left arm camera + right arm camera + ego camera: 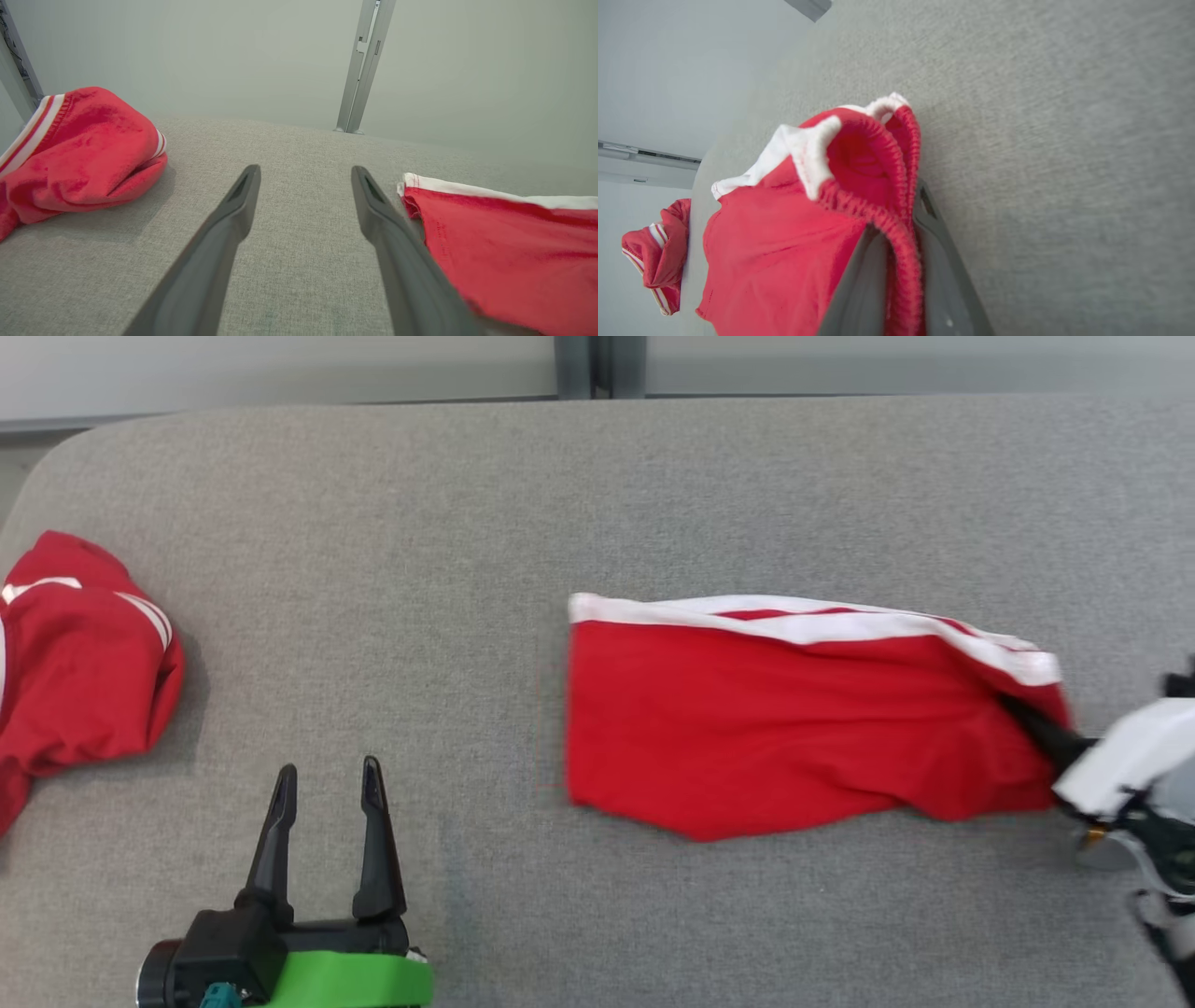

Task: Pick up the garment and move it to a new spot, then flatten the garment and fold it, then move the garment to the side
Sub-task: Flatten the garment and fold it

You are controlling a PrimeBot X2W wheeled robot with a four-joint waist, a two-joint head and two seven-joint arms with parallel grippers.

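The garment [794, 719], red shorts with a white side stripe, lies mostly flat on the grey table, right of centre. My right gripper [1036, 726] comes in from the right edge and is shut on the elastic waistband at the garment's right end. The right wrist view shows the bunched waistband pinched between the two fingers [934, 242] of the right gripper [896, 219], with the garment [775, 242] stretching away beyond. My left gripper [329, 775] stands open over bare table at the lower left, holding nothing. In the left wrist view the left gripper [306, 177] has the garment's left edge [514, 242] just to its right.
A second red garment [79, 653] with white stripes lies crumpled at the table's far left, also seen as a heap [79, 149] in the left wrist view. The grey fabric table [597, 504] has a rounded far-left corner. A metal post [597, 364] stands behind it.
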